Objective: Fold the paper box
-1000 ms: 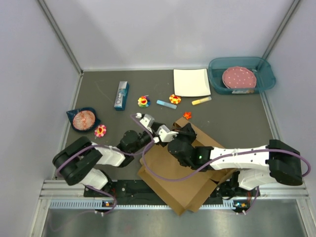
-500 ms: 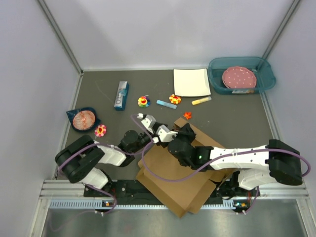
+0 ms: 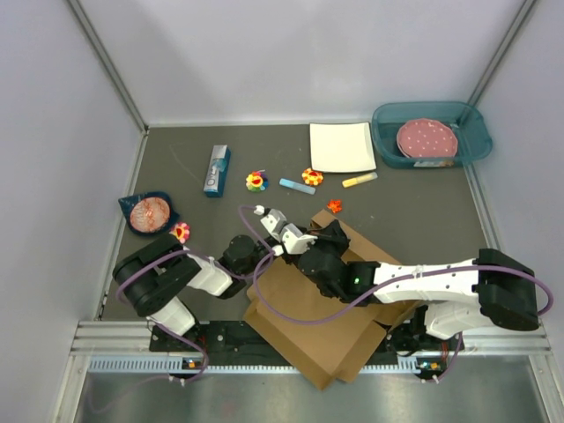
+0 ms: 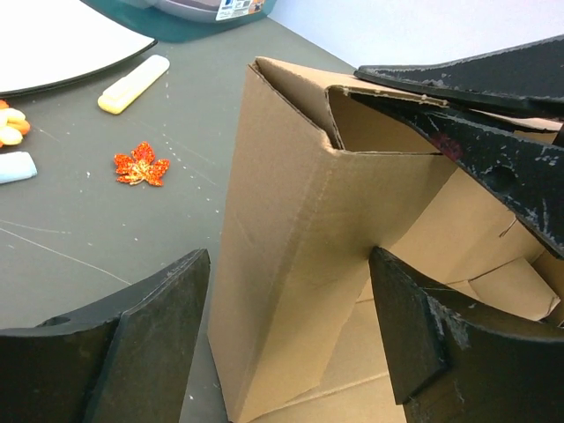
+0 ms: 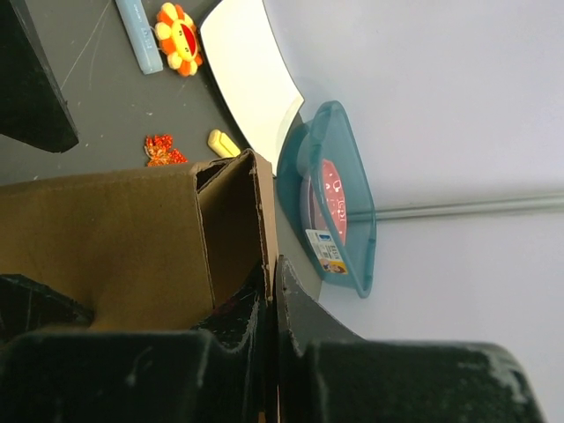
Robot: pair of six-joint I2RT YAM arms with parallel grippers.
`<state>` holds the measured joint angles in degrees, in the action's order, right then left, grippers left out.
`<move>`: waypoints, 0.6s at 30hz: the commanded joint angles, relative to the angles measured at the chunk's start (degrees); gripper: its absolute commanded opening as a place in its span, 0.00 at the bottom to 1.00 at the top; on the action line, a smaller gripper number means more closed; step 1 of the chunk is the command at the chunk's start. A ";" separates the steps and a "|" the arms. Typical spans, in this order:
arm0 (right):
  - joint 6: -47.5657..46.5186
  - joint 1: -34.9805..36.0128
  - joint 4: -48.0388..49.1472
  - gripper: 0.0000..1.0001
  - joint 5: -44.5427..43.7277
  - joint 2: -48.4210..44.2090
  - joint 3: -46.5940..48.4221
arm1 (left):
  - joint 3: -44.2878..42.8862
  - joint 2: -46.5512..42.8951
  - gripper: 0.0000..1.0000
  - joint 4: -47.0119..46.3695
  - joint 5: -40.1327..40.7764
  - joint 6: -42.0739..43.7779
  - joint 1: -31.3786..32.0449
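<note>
Right gripper (image 5: 271, 295): closed tight, pinching the top edge of the paper box's (image 5: 115, 238) upright wall.
Left gripper (image 4: 291, 326): jaws spread wide around that same raised wall, left finger (image 4: 132, 339) clear of it.
Paper box: half-folded, otherwise flat, at the table's near edge between both arms.
Nearby: orange leaf (image 4: 141, 165) just beyond the box; white plate (image 3: 342, 146) farther back.

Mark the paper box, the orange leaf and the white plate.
paper box (image 4: 291, 238), left wrist view, on its raised outer wall.
orange leaf (image 4: 141, 165), left wrist view, on its centre.
white plate (image 3: 342, 146), top view, on its bare middle.
</note>
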<state>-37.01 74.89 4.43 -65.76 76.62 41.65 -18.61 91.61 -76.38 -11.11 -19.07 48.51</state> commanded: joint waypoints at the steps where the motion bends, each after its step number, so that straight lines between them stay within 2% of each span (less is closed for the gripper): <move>1: 6.43 2.54 -0.73 0.00 10.65 2.74 -1.31 | -0.90 -1.35 0.77 -4.48 3.38 4.66 0.71; 2: 6.43 2.54 -0.82 0.00 10.56 2.75 -1.22 | -0.99 -0.91 0.75 -5.00 3.47 4.66 0.62; 5: 6.43 2.63 -1.35 0.00 10.65 2.57 -1.04 | -1.16 0.40 0.60 -6.94 3.82 4.13 0.71; 6: 6.43 2.54 -1.35 0.00 10.65 2.57 -1.04 | -1.08 0.67 0.49 -7.20 4.08 4.04 0.62; 8: 6.25 2.63 -1.52 0.00 10.56 2.40 -1.04 | -0.90 1.11 0.38 -7.82 4.87 4.04 0.62; 9: 6.17 2.54 -1.53 0.00 10.47 2.31 -0.96 | -0.38 1.11 0.26 -8.34 5.22 3.95 0.62; 10: 6.17 2.63 -1.61 0.00 10.39 2.39 -0.87 | -0.11 1.02 0.22 -8.52 5.40 4.04 0.71; 11: 6.08 2.54 -1.61 0.00 10.47 2.39 -0.78 | 0.06 0.85 0.19 -8.70 6.01 4.04 0.62; 18: 5.99 2.54 -1.79 0.00 10.12 2.48 -0.25 | 0.94 -1.35 0.18 -5.89 8.30 5.88 0.62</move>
<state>-37.30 74.89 3.77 -66.00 76.62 41.65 -18.26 91.64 -76.27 -7.01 -14.79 48.82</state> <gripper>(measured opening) 0.009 0.219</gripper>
